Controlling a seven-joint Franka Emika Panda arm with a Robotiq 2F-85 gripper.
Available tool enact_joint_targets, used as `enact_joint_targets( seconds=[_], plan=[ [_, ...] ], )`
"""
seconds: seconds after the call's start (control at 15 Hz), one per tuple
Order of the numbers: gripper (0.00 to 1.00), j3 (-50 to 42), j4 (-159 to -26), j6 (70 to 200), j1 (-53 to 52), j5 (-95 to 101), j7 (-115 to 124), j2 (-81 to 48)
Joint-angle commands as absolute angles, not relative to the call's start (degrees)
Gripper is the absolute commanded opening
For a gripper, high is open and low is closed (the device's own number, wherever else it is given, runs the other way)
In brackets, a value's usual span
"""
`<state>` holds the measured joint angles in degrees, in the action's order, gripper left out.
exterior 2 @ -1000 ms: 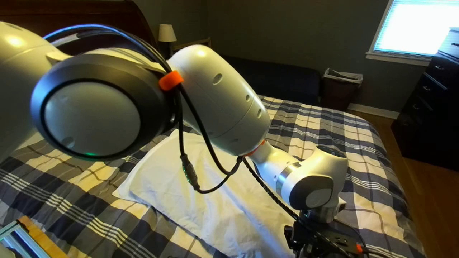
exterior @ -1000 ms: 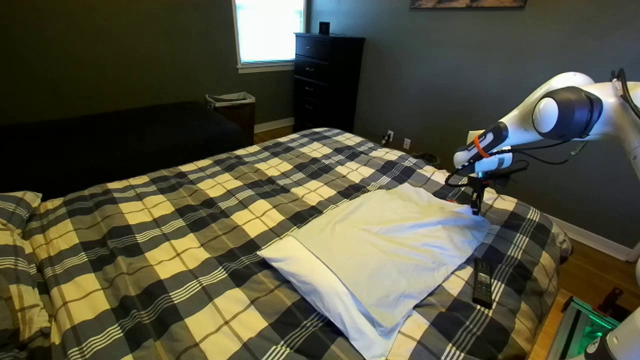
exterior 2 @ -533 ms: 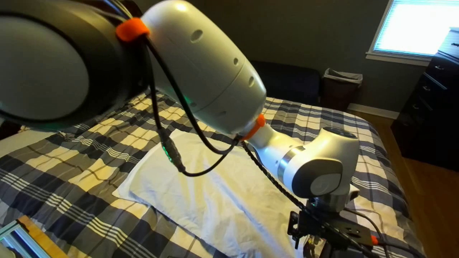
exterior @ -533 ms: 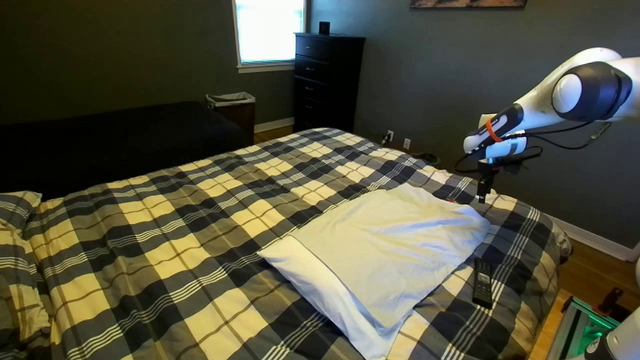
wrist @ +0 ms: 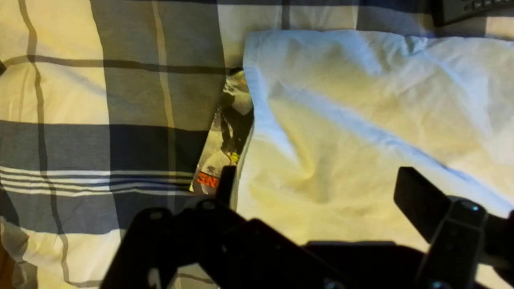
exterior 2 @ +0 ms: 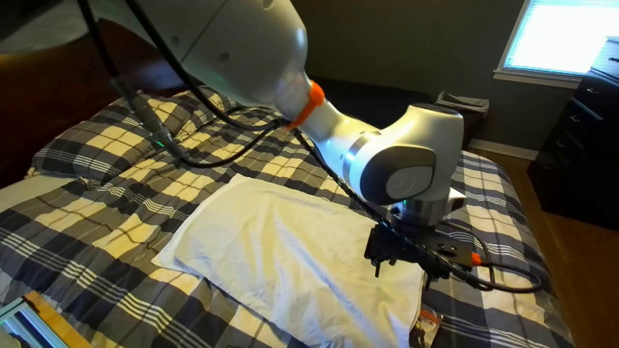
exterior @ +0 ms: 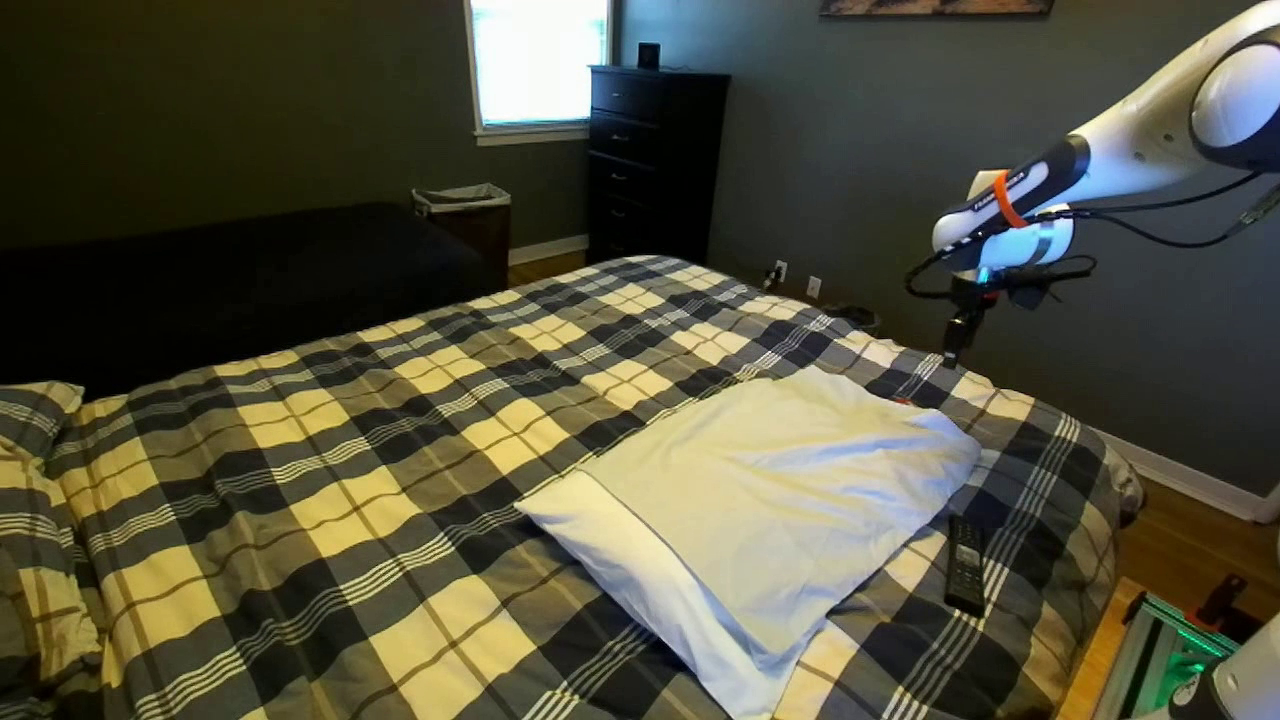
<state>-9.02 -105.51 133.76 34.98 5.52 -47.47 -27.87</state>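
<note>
Jaws spread wide, gripping nothing, above one end of a white pillowcase [exterior: 770, 500] | Pillowcase lies rumpled on a plaid comforter [exterior: 370, 490], partly covering a magazine [wrist: 229, 132] | Black remote control [exterior: 965, 567] just beside it

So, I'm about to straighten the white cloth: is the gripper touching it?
Apart. In an exterior view the gripper hangs in the air, with plaid bedding showing between it and the white cloth.
</note>
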Motion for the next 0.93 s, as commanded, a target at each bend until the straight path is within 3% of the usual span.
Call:
enact_joint_targets(
  seconds=[0.0,0.87],
  plan=[
    [1.00,-8.7,-110.0,129.2,31.6,2.0,-44.9,-21.7],
    [1.00,-10.0,-107.3,112.0,23.0,-4.2,-36.6,-12.2]
  ],
)
